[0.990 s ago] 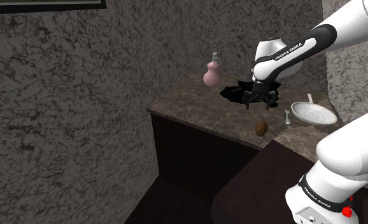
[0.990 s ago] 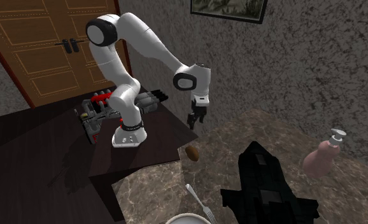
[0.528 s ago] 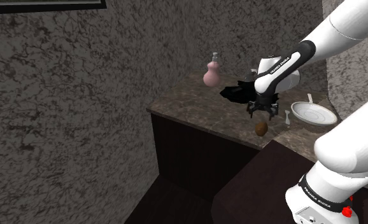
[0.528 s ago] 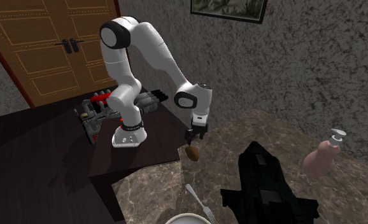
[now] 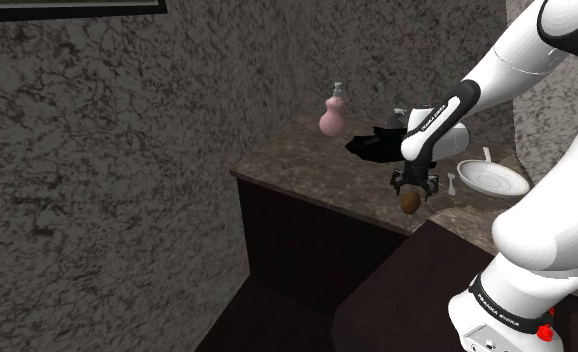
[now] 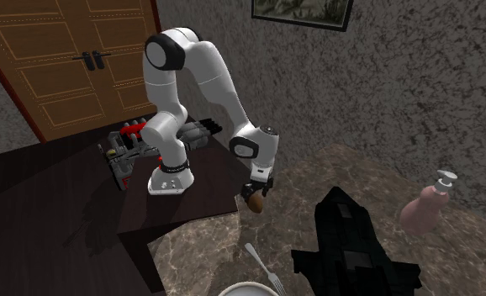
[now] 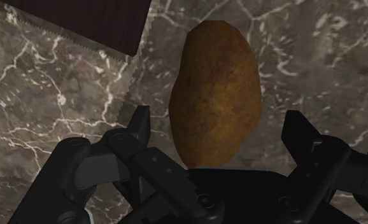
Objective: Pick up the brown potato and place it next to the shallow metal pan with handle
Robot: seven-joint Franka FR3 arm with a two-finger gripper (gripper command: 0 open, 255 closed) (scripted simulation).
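Note:
The brown potato [image 5: 409, 203] lies on the marble counter [image 5: 307, 165] near its front edge, close to the dark stand. My gripper [image 5: 413, 190] is down over it, open. In the wrist view the potato [image 7: 216, 95] sits between the two black fingers [image 7: 140, 121] with gaps on both sides, so it is not clasped. The second exterior view has the gripper [image 6: 256, 192] just above the potato [image 6: 255, 203]. A shallow white pan [image 5: 492, 178] with a short handle rests on the counter to the shoulder view's right of the potato.
A fork [image 5: 450, 183] lies between the potato and the pan. A blocky black object [image 6: 351, 244] and a pink bottle [image 5: 332, 115] stand farther back on the counter. The dark stand top [image 6: 65, 193] adjoins the counter's edge. Stone walls close the corner.
The arm has lowered the open gripper from well above the counter down around the potato. The potato has not moved.

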